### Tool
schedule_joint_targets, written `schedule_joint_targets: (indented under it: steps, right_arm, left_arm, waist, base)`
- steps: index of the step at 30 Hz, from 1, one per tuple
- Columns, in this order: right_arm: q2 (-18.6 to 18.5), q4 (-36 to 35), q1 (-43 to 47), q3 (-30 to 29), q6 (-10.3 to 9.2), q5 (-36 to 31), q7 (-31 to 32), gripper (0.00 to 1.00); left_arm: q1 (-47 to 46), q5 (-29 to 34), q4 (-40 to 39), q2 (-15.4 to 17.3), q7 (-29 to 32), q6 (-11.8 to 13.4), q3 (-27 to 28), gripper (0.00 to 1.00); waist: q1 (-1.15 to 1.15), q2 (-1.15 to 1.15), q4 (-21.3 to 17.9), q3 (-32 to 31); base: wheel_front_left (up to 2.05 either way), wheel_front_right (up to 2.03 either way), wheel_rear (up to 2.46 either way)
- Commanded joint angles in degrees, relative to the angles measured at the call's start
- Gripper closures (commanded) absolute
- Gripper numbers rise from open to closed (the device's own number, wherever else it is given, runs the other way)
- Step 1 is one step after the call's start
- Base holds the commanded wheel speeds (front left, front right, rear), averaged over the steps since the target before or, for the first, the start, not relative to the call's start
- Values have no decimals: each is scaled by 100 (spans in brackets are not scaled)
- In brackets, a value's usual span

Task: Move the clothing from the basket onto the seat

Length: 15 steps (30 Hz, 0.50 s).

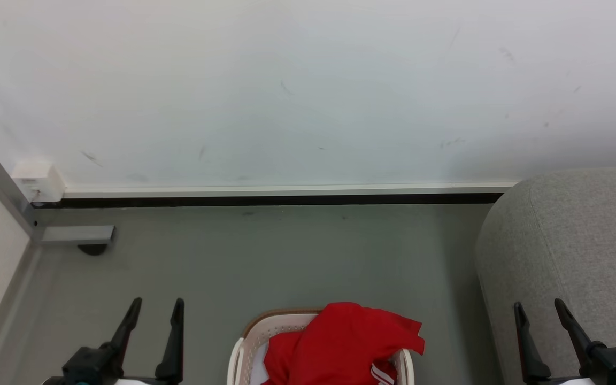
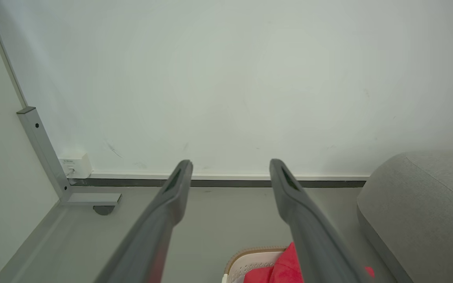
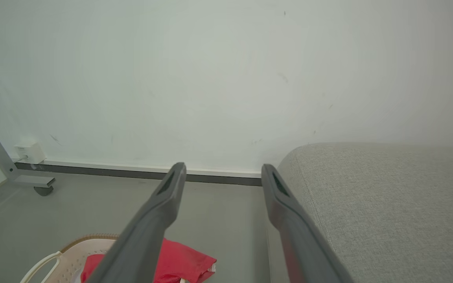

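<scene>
Red clothing (image 1: 343,342) with white stripes is heaped in the cream basket (image 1: 257,331) at the bottom middle of the head view, spilling over its right rim. The grey seat (image 1: 570,240) stands to the right. My left gripper (image 1: 155,307) hangs open at lower left, apart from the basket. My right gripper (image 1: 539,307) is open in front of the seat's near side. The left wrist view shows the gripper (image 2: 230,165), basket (image 2: 250,259), clothing (image 2: 285,267) and seat (image 2: 419,204); the right wrist view shows the gripper (image 3: 222,169), basket (image 3: 69,251), clothing (image 3: 183,261) and seat (image 3: 380,204).
A white wall (image 1: 308,91) with a dark baseboard (image 1: 286,200) closes the far side. A grey metal frame leg with a foot (image 1: 75,235) and a small white box (image 1: 38,182) stand at the left corner. Grey floor (image 1: 265,256) lies between basket and wall.
</scene>
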Motion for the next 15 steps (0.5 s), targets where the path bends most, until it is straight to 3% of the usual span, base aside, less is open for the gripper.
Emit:
schedule_joint_targets:
  steps: [1,15]
  right_arm:
    - [-15,13,45,-55,-10,-86,-51,0]
    - [6,76,57,-95,-12,-472,-191,0]
  left_arm:
    - [56,174,10,58,-59,-19,4,0]
    - [70,688,86,-16,-199,-147,74,0]
  waist:
    - [0,0,2,1]
    - [0,0,-25,47]
  base:
    - [0,0,0]
    - [0,0,0]
